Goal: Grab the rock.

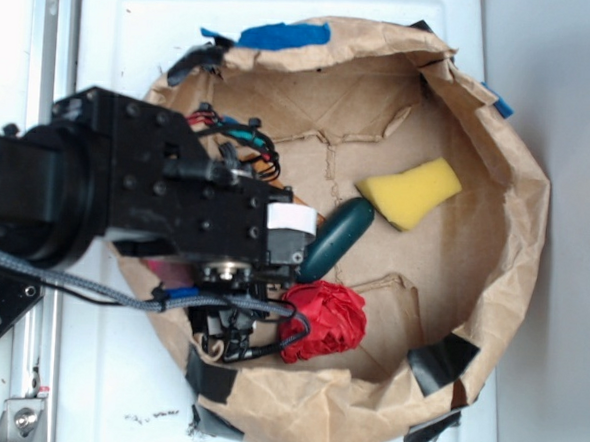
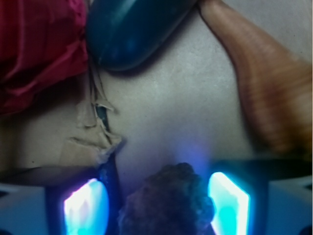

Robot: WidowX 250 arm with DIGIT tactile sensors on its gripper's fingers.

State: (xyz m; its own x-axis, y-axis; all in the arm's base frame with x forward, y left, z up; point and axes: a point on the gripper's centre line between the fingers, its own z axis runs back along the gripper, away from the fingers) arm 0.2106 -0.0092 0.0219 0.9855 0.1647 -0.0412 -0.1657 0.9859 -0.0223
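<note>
In the wrist view the rock (image 2: 168,203), a rough dark grey-brown lump, lies on the brown paper floor between my gripper (image 2: 157,205) fingers. The glowing left pad (image 2: 85,208) stands a little off the rock. The right pad (image 2: 229,201) is close beside it, and I cannot tell if it touches. The jaws are open around the rock. In the exterior view my black arm (image 1: 176,199) covers both the rock and the fingers.
A dark green oblong object (image 1: 336,239) and a tan spiral shell (image 2: 264,93) lie just ahead of the fingers. A red cloth (image 1: 324,321) lies nearby and a yellow sponge (image 1: 409,191) farther right. Crumpled paper walls (image 1: 520,225) ring everything. The paper is torn (image 2: 98,132).
</note>
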